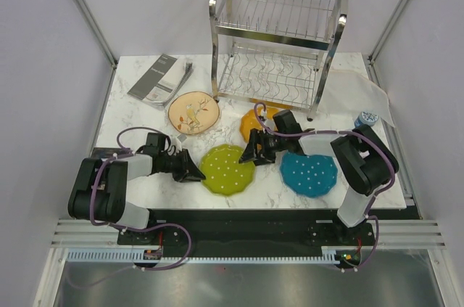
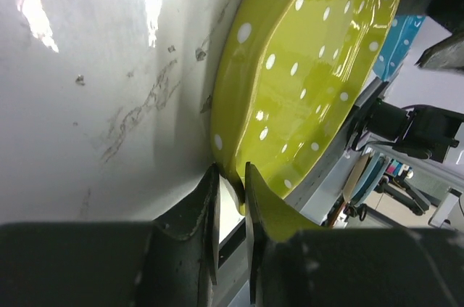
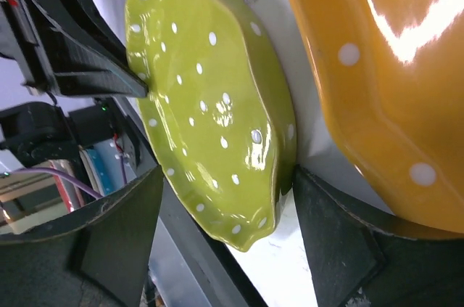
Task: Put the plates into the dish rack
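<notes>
The lime green plate (image 1: 227, 169) lies at the front middle of the table. My left gripper (image 1: 194, 170) is shut on its left rim; in the left wrist view the jaws (image 2: 232, 189) pinch the rim of the lime green plate (image 2: 304, 82). My right gripper (image 1: 251, 151) is open at the plate's upper right edge; in the right wrist view (image 3: 226, 176) the wide jaws straddle the green plate (image 3: 210, 104) without closing. The orange plate (image 1: 254, 122) (image 3: 391, 89) lies partly under the right arm. The teal plate (image 1: 308, 173) is at the front right, the tan plate (image 1: 193, 112) at the back left. The dish rack (image 1: 275, 42) stands empty at the back.
A grey booklet (image 1: 156, 78) lies at the back left. White cloth (image 1: 366, 93) and a small blue-topped object (image 1: 366, 118) are at the right edge. The table's front edge runs just below the green and teal plates.
</notes>
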